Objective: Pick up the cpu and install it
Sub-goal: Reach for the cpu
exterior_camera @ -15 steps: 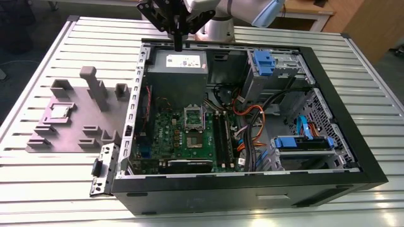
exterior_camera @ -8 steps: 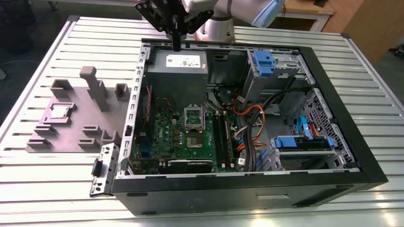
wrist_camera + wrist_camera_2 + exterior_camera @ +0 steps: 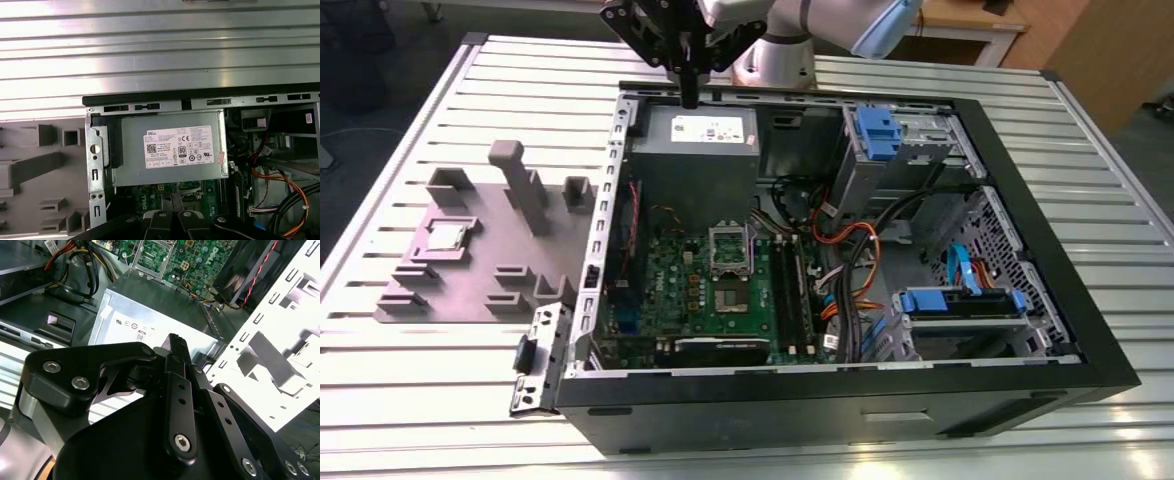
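Hovering over the gray box (image 3: 694, 165), the claw (image 3: 690, 97) is pressed together, the cpu (image 3: 447, 236) well apart on the tray (image 3: 480, 285).

A white rectangular label (image 3: 182, 147) with black print, a barcode and a row of round certification marks is sitting on the big gray metal box (image 3: 129, 152) in the first wrist view. White lettering is showing on the green circuit board (image 3: 200, 257) in the second wrist view.
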Controlling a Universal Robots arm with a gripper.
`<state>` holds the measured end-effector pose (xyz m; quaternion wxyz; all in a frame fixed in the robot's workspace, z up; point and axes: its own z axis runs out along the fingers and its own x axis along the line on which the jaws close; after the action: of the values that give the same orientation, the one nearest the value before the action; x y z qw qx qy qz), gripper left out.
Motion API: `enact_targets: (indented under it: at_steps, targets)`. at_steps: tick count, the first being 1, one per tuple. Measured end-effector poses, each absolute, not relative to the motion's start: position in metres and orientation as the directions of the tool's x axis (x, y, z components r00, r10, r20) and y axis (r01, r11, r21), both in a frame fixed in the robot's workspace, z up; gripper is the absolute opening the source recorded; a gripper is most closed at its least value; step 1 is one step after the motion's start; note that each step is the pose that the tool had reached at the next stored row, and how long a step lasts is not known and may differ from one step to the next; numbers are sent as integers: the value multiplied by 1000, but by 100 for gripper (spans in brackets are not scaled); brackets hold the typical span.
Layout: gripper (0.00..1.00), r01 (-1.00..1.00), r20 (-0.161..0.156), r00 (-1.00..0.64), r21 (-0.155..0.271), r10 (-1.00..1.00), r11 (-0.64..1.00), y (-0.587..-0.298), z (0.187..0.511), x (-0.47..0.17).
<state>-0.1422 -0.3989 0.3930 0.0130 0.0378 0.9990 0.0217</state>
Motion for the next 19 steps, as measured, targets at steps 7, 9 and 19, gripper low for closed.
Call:
enact_targets:
  at_steps: [7,9,19]
  targets:
    - [11,75,-24,-997,44,76,996,-399,393,-145]
    - [11,75,-24,-997,44,76,996,-399,393,-146]
    - [11,75,-25,-997,44,76,996,-399,392,-155]
